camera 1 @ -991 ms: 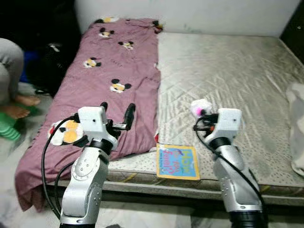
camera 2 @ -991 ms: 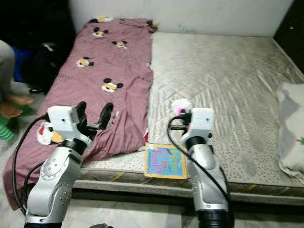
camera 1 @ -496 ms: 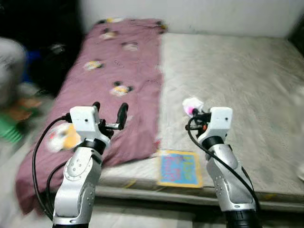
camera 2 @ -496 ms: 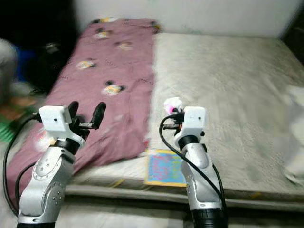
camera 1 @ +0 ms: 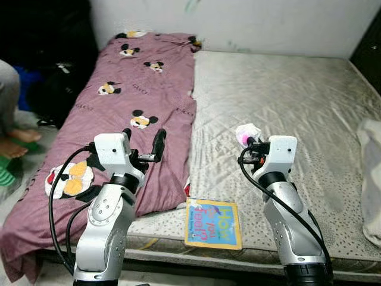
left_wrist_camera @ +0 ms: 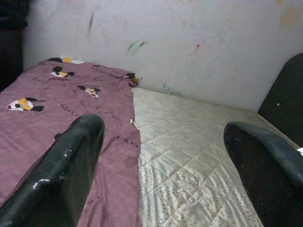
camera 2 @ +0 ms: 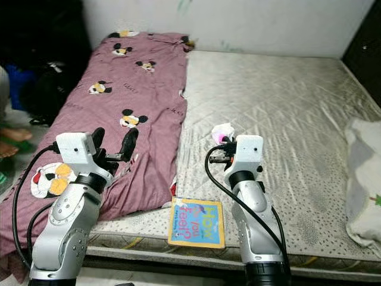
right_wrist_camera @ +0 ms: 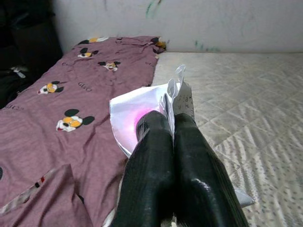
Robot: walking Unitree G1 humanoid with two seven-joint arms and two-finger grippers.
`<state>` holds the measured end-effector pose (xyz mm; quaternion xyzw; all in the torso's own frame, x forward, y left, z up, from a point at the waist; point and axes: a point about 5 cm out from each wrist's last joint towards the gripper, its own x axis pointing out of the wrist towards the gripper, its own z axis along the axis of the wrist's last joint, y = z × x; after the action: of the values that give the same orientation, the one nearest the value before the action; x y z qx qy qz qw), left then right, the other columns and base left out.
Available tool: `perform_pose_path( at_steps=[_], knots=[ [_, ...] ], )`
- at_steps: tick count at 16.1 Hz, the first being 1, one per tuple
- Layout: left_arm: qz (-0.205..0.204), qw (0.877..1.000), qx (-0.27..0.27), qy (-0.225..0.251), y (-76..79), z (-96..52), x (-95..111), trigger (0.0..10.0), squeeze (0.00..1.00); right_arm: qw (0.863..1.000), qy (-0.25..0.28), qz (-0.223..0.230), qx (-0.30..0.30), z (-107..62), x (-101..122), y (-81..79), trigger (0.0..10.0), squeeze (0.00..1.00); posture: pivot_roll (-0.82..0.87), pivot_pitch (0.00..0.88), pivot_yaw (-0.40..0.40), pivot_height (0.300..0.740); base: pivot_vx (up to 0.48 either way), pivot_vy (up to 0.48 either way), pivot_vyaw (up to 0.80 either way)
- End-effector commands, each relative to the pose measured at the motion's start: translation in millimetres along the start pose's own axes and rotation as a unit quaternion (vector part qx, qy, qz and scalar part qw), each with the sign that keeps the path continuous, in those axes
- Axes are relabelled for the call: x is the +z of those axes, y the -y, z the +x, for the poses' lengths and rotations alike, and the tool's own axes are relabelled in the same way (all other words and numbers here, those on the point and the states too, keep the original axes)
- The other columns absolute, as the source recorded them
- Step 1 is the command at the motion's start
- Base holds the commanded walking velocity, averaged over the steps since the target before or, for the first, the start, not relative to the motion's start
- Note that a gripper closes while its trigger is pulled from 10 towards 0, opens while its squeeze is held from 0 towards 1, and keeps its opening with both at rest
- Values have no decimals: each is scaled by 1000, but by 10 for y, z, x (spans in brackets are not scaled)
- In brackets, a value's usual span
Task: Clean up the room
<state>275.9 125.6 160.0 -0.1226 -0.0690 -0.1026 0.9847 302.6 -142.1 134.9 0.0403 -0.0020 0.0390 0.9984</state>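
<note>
The robot stands at the foot of the bed [camera 1: 309,101], both arms raised over the near edge. The right claw [right_wrist_camera: 165,127] is pinched tight on a crumpled white wrapper with a pink patch [right_wrist_camera: 137,113], holding it up above the bare quilted mattress, well clear of the surface. The left claw [camera 1: 143,140] hangs with its fingers spread wide and nothing between them, poised over the maroon cartoon-mouse sheet [camera 1: 137,83] that covers the left strip of the bed and spills off its edge. So one scrap of litter is in hand, but it has no home yet, since no bin can be made out. Plenty looks left to do: a colourful children's book [camera 1: 213,223] lies flat at the mattress's near edge between the two arms, the sheet is rumpled, and a pale pillow [camera 2: 364,179] sits at the right edge. A person's bare feet [camera 1: 15,136] rest on the floor off to the left.
</note>
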Motion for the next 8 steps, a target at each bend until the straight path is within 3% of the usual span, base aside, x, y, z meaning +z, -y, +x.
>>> perform_pose_path(
  at_steps=[1, 5, 8],
  knots=[
    [1, 1000, -4, -6, 5, 1, -12, 10000, 0, 1000, -3, 2, -7, 4, -5, 30, 10000, 0, -57, 86, -2, 740, 0, 476, 0],
    [0, 1000, -7, -7, 19, 11, -14, 10000, 0, 1000, -4, 5, -9, 7, -10, 33, 10000, 0, -60, 89, -2, 740, 0, 476, -800],
    [-4, 1000, -7, -7, 28, 12, -13, 10000, 0, 1000, -6, 5, -7, 4, -19, 35, 10000, 0, -62, 91, -4, 740, 0, 476, 0]
  ],
)
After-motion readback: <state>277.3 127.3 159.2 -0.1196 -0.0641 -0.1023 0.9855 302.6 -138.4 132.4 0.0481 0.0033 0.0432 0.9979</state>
